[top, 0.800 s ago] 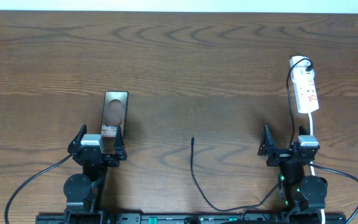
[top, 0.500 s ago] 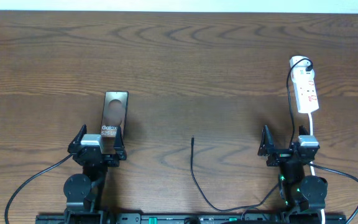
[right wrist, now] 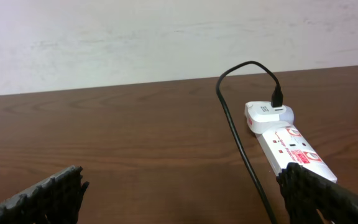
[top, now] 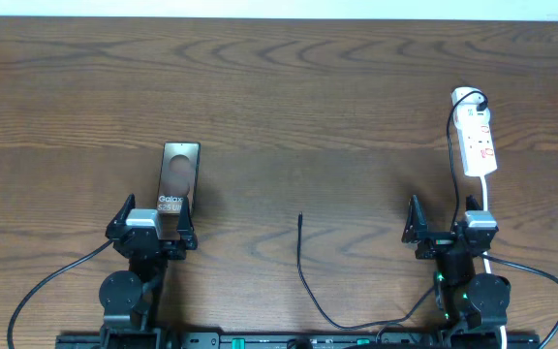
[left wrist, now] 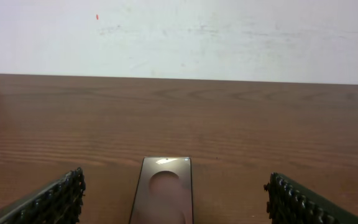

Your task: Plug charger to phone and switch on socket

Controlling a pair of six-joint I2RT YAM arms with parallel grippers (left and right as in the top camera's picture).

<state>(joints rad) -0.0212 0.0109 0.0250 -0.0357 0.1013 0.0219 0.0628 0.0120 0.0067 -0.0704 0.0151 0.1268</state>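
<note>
The phone (top: 177, 174) lies flat on the wooden table, glossy brownish face up, long side pointing away from me. My left gripper (top: 153, 225) sits at its near end, open, with the phone (left wrist: 165, 193) below and ahead of the spread fingers and untouched. The charger cable (top: 300, 262) curls across the table's near middle, its straight plug tip pointing away. The white socket strip (top: 478, 136) lies at the far right, a black cable in the adapter at its far end. My right gripper (top: 450, 228) stands open just short of the socket (right wrist: 291, 146), empty.
A white cord (top: 487, 208) runs from the strip back past my right arm. The black cable (right wrist: 241, 143) from the adapter trails along the table beneath my raised right gripper. A pale wall (left wrist: 179, 34) closes the far table edge.
</note>
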